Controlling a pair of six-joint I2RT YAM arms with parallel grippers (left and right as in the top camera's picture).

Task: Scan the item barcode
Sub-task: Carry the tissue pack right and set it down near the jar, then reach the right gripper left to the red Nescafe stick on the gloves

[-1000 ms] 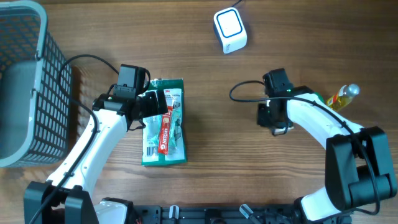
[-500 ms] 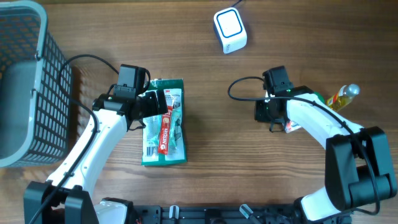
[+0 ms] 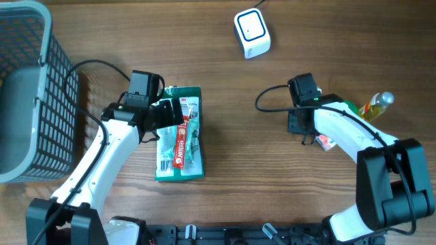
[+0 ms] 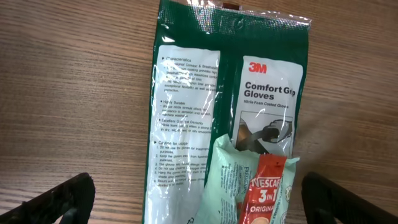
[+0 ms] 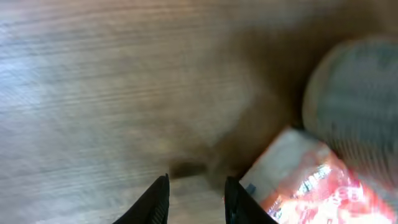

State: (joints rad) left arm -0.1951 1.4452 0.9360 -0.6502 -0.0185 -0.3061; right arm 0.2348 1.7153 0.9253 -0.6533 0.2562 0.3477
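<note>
- While the left hand (image 3: pixel 165 114) hangs over a green 3M glove pack (image 3: pixel 178 136) left of centre on the desk (image 3: pixel 231 177), its jaws stand spread wide and grip nothing; its fingers (image 4: pixel 62 199) frame the pack in the wrist view.
- A red Nescafé sachet (image 3: pixel 180 144) lies on top of the glove pack, toward the pack's near end.
- The right hand (image 3: pixel 303 133) points down at bare wood on the right, its jaws a narrow gap apart with nothing between them.
- A red-and-white packet (image 3: pixel 327 141) lies flat on the desk just right of that hand, outside its jaws.
- A yellow bottle (image 3: pixel 376 105) stands farther right.
- The white barcode scanner (image 3: pixel 252 32) sits at the far edge, well apart from both hands.
- A grey mesh basket (image 3: pixel 61 102) stands at the far left.
</note>
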